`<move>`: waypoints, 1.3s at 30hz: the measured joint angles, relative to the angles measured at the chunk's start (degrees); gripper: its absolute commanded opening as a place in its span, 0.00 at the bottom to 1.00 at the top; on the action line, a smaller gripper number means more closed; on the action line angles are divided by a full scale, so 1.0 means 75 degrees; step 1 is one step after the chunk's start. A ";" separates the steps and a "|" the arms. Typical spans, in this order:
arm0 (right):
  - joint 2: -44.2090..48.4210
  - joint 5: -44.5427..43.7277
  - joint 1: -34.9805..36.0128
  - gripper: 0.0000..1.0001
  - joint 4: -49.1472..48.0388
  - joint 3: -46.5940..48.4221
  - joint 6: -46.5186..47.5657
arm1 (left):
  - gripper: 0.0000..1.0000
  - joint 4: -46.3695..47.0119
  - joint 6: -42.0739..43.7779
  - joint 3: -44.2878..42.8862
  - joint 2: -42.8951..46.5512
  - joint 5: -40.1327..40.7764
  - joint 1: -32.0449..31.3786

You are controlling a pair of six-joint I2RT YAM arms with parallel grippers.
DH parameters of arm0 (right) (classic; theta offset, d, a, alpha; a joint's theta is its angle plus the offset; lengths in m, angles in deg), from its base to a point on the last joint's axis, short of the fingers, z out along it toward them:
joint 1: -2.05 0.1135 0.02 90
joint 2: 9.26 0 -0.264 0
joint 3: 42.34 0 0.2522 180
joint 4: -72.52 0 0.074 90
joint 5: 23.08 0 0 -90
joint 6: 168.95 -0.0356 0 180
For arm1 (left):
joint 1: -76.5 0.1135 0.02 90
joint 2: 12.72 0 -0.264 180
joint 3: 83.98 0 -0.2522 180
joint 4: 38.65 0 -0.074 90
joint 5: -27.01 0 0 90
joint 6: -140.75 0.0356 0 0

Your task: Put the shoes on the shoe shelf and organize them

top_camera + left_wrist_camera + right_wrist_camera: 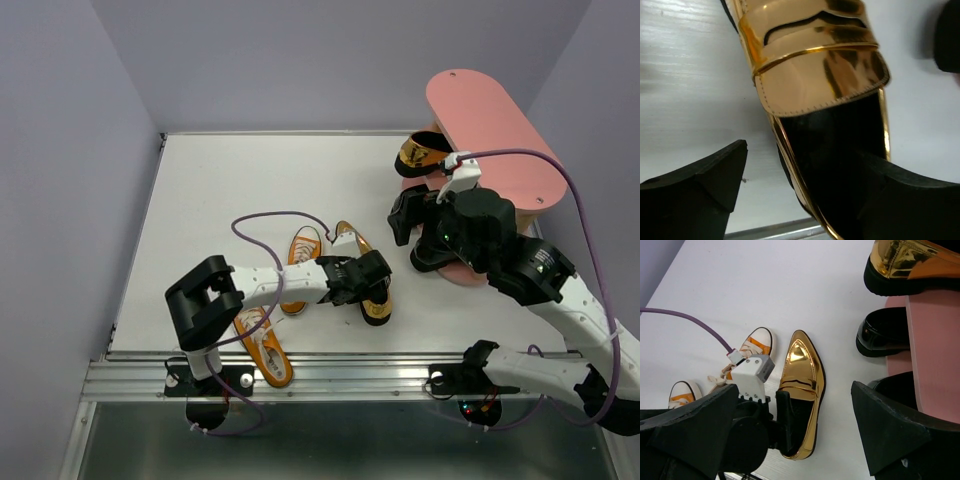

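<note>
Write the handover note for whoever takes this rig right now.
Left gripper: open, set about the heel end of the gold loafer on the table, not closed on it.
Right gripper: open, empty, beside the pink shelf.
Done: other gold loafer and a black shoe sit on the shelf; the second black shoe is mostly hidden.
Left: this loafer, the orange sneaker beside it, and the second orange sneaker by the left arm's base.

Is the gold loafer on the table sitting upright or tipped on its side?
Upright. The gold loafer rests sole-down on the table, its opening facing up in the right wrist view.
</note>
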 measured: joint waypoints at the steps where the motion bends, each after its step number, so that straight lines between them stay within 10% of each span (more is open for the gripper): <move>1: 0.0038 -0.0015 0.0000 1.00 0.0006 -0.0023 -0.0012 | 0.62 -0.0128 -0.0070 -0.0128 -0.0239 0.0020 0.0000; 3: 0.0082 -0.0038 0.0000 1.00 0.0012 -0.0050 -0.0017 | 0.32 -0.0344 -0.0125 -0.0286 -0.0481 0.0052 0.0000; 4: 0.0087 -0.0047 -0.0003 1.00 0.0012 -0.0050 -0.0017 | 0.00 -0.0487 -0.0128 -0.0367 -0.0551 0.0111 0.0003; 16: 0.0090 -0.0131 0.0000 1.00 -0.0041 -0.0163 -0.0017 | 0.00 -0.1110 0.3652 -0.0592 -0.0329 -0.0015 0.0105; 18: 0.0090 -0.0131 0.0000 1.00 -0.0044 -0.0233 -0.0017 | 0.08 -0.1221 0.4366 -0.0702 -0.0361 -0.0207 0.0160; 19: 0.0090 -0.0131 0.0000 1.00 -0.0044 -0.0268 -0.0020 | 0.45 -0.1303 0.4701 -0.0799 -0.0405 -0.0268 0.0175; 22: 0.0090 -0.0128 0.0000 1.00 -0.0032 -0.0300 -0.0023 | 0.98 -0.1425 0.5447 -0.0991 -0.0525 -0.0358 0.0178; 39: -0.0029 -0.0163 0.0000 1.00 -0.0061 -0.0300 -0.0012 | 0.81 -0.2317 0.4412 -0.1160 0.0219 -0.0845 0.0181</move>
